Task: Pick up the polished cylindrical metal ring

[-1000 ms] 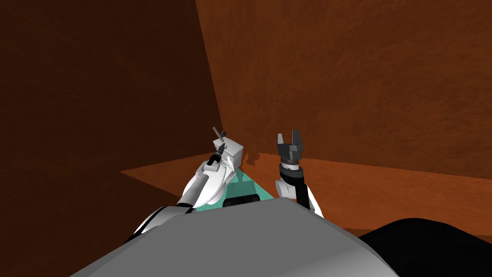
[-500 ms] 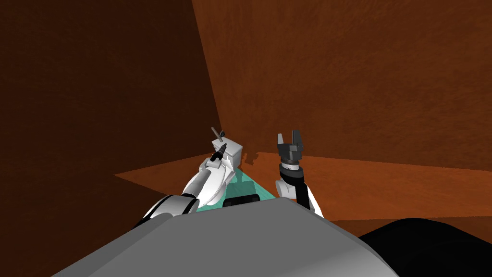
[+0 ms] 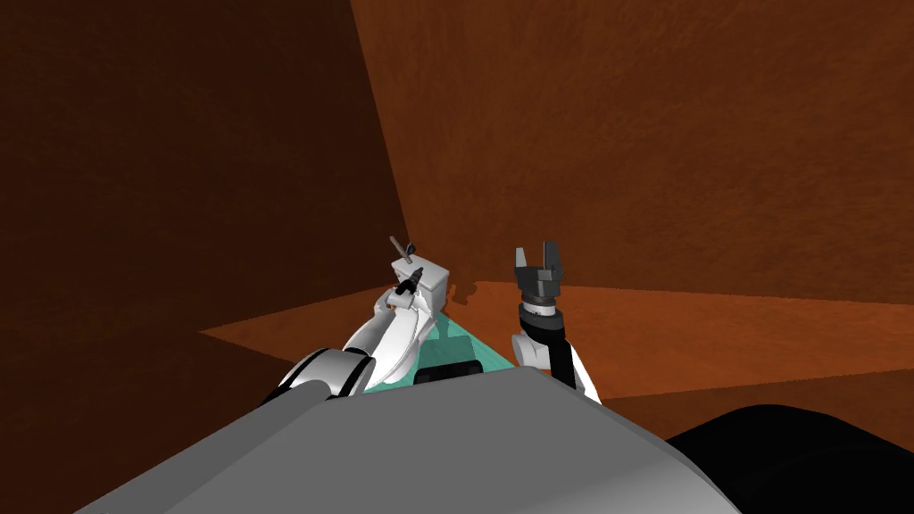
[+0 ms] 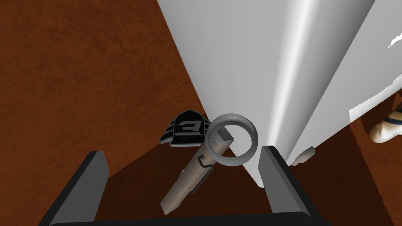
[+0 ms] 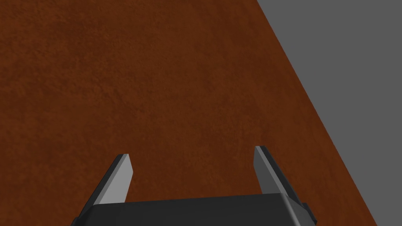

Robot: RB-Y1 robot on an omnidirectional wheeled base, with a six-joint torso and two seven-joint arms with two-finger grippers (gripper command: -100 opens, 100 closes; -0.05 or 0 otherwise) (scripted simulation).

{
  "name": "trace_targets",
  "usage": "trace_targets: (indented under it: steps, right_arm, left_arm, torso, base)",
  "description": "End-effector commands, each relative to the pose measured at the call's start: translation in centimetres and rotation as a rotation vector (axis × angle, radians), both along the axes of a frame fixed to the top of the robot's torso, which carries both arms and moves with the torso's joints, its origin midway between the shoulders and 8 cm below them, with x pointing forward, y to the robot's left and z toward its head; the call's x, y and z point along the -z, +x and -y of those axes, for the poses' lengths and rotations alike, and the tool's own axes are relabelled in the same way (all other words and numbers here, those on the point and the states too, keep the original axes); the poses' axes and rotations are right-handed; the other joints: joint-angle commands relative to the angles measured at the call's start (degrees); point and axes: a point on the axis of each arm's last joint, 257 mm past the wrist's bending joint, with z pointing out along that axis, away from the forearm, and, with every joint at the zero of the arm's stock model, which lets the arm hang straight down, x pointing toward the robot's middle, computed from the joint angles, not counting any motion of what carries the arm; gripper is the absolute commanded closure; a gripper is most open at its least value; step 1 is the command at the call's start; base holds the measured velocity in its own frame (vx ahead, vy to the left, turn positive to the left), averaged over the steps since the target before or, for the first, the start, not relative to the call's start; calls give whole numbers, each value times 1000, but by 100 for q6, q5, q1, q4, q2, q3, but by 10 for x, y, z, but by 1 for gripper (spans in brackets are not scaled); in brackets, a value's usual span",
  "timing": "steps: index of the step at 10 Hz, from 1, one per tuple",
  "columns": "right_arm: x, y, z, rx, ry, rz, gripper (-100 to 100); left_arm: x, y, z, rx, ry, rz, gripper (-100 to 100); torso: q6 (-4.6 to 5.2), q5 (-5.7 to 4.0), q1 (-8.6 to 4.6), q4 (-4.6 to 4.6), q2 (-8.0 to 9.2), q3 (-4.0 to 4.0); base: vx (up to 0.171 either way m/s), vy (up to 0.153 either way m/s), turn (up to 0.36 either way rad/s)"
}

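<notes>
left wrist view: the left gripper [image 4: 183,153] stands released, its two fingers [image 4: 280,176] spread wide with nothing pressed between them. one grey metal ring [image 4: 232,140] lies between the two fingers, ahead of their tips and much nearer one finger than the other, and touches neither. the ring rests over the squared end of one grey-brown bar with a wire clip [image 4: 188,180], so that the bar's end shows through the ring's opening. the bar runs back from the ring toward the gripper's body, slanting between the fingers. just beside the ring, on the side away from the nearer finger, lies one black fan-shaped piece [image 4: 184,133] with grey stripes and a grey mark; it is partly covered by the ring's rim. all three things show against a reddish-brown surface [image 4: 78,78], hard against the edge of a tall white body [image 4: 255,59]. we cannot tell from this view what bears them. one small white knob [image 4: 303,156] projects near the foot of the white body, beyond the nearer finger. a tan and white rounded thing [image 4: 386,126] is cut by the picture's edge and we cannot name it.

head view: the left arm reaches to a white box [image 3: 430,278] in the corner of two reddish-brown walls, with a teal patch [image 3: 457,341] on the floor before it. the right gripper [image 3: 535,251] is raised well apart from the box, its fingers parted and grasping nothing.
</notes>
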Motion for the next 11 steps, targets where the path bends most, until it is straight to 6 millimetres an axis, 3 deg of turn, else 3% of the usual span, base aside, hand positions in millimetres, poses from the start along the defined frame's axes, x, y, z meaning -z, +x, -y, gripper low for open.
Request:
trace_targets:
  steps: [1,6,11]
  right_arm:
    - [0,0,0,0,0,0,0]
    - [0,0,0,0,0,0,0]
    - [0,0,0,0,0,0,0]
  left_arm:
    - [6,4,1,1,21,-31,-100]
    - [28,8,-5,-14,89,-132,-100]
    - [34,14,-22,-36,157,-194,-100]
  torso:
    - [0,0,0,0,0,0]
    - [-1,2,6,0,1,1]
    - [-1,1,5,0,0,0]
  base:
    - [-7,35,-95]
    - [-11,38,-76]
    - [-9,41,-76]
